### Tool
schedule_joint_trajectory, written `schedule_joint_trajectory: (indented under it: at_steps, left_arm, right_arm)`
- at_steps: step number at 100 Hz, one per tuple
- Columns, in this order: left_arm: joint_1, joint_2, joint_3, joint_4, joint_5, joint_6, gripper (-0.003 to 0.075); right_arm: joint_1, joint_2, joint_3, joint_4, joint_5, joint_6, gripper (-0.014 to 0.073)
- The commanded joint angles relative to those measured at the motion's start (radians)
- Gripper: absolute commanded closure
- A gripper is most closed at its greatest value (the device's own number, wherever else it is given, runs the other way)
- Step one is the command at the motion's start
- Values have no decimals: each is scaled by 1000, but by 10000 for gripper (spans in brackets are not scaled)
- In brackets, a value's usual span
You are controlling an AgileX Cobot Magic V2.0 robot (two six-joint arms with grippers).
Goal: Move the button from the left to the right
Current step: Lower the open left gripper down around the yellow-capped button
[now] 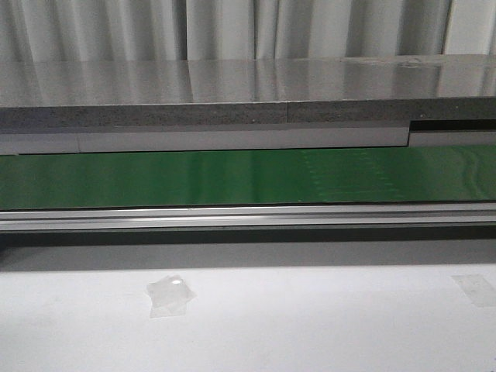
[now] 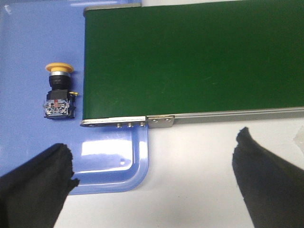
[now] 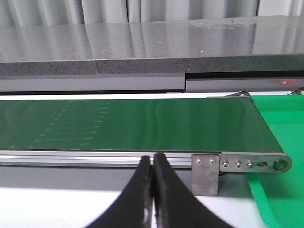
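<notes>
The button (image 2: 59, 92), a yellow-orange cap on a black boxy body, lies on its side in a blue tray (image 2: 28, 57) beside the end of the green conveyor belt (image 2: 190, 61). My left gripper (image 2: 154, 156) is open and empty, its black fingers (image 2: 33, 185) spread wide above the tray's corner and the white table, apart from the button. My right gripper (image 3: 152, 164) is shut and empty, in front of the belt's (image 3: 142, 123) metal rail. Neither gripper nor the button shows in the front view.
A green tray (image 3: 280, 199) sits at the belt's right end, by a metal bracket (image 3: 205, 173). The belt (image 1: 232, 178) runs across the front view with an aluminium rail (image 1: 248, 217) before it. Tape patches (image 1: 170, 294) lie on the white table. A grey bench stands behind.
</notes>
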Motion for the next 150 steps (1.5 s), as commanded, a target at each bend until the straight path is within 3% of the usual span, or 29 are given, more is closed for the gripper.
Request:
schedule_joint_trajectory:
  at_steps: [1,20,41,53,102,150]
  left_arm:
    - [2,-13,-34,-19,-64,-6,65]
    - [74,-7,-40,44,-105,-96,81]
    - [262,104,-117,36,-114,-78,82]
    - [309,205,-175,36,-114,-57,82]
    - [319,655,-439,48,-107,-53,82]
    - [321,838,-511,48,-111,-53,82]
  right_arm:
    - [3,-19,-15,-7,-85,-4,659]
    - [3,-19,-15,-7,-85,-4,659]
    - [3,-19,-15,-7,-85,-4,659]
    - [3,-19,-15,-7,-85,-4,659]
    - [3,-19,-15,-7,-85,-4,659]
    - [3,-19,-15,-7,-85,-4,659]
